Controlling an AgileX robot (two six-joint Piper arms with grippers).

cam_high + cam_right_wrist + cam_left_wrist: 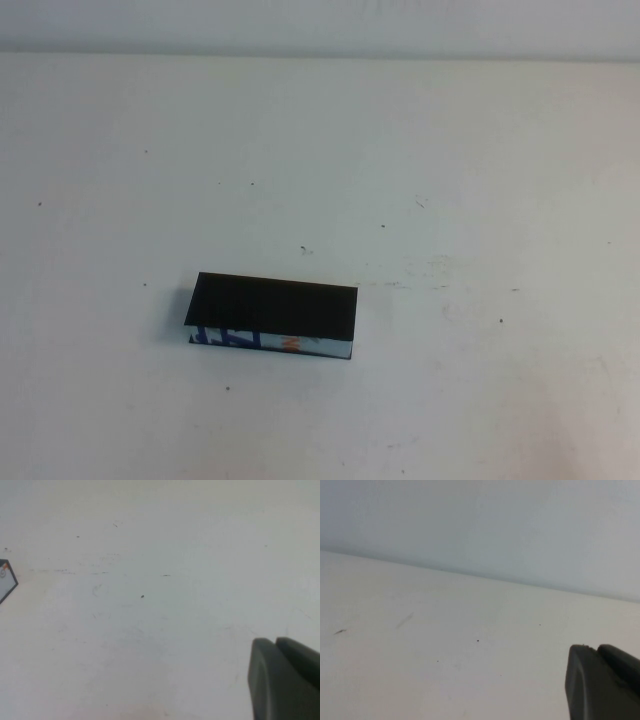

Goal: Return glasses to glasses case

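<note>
**Case shut on the table; glasses not in sight; both arms held back**

Nearest the robot, both arms are outside the high view. The left gripper shows only as a dark edge in its own wrist camera, over bare table. It is clenched shut. It carries nothing that can be seen. The right gripper shows the same way, and it is likewise shut.

Next out, the glasses case lies flat on the table, at about 7 o'clock from the centre of the high view. Its long axis runs roughly 9 to 3 o'clock, the 3 o'clock end turned slightly nearer the robot. The printed front faces 6 o'clock, toward the robot. The black lid lies down over the top, so the interior is hidden.

The glasses appear in no view. They may already be inside the shut case, but that cannot be confirmed.

For reach, the case lies toward 12 o'clock from both grippers. A corner of it enters the right wrist view and none enters the left, so the right arm is probably aimed closer to it, though the case sits slightly on the left-arm side.

Farther out there is only specked table, then the pale wall at 12 o'clock.
</note>
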